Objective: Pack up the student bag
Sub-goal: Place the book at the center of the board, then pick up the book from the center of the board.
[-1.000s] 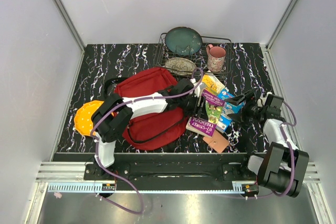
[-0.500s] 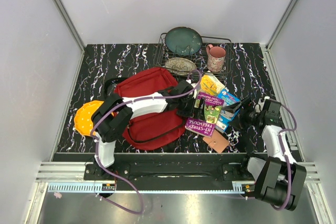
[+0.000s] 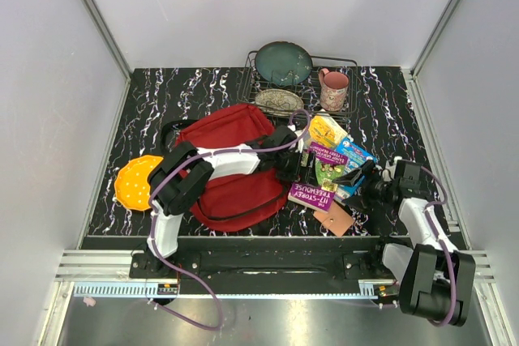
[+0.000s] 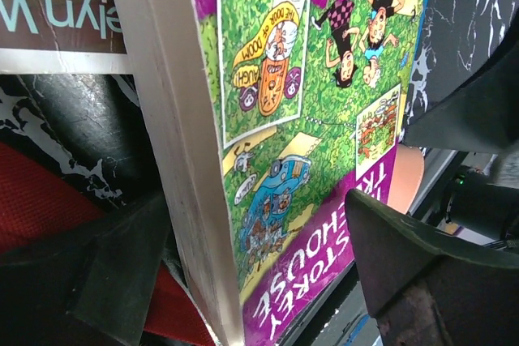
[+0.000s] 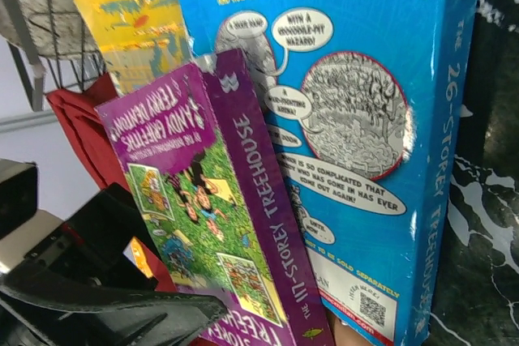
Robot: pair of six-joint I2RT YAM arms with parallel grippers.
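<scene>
Closest to the arm bases there's a small tan flat piece (image 3: 338, 219) on the black marbled table (image 3: 178, 95). Just behind it is the right gripper (image 3: 361, 180), nosed up against the books. Its jaws are wide apart, though the wrist view only catches one finger (image 5: 105, 313).

The purple Treehouse book (image 4: 308, 119) is lying cover up, next to the blue Treehouse book (image 5: 365, 119). The left gripper (image 3: 297, 166) has its jaws spread wide with the purple book sitting between them, not pinched.

The left arm reaches across the student bag (image 3: 231, 131), which lies flat mid-table, left of the book pile. An orange disc (image 3: 132, 182) sits at the bag's left.

Further back: a yellow book (image 3: 328, 129), then a wire rack (image 3: 250, 70) with a teal plate (image 3: 284, 62) and a pink mug (image 3: 333, 89).
</scene>
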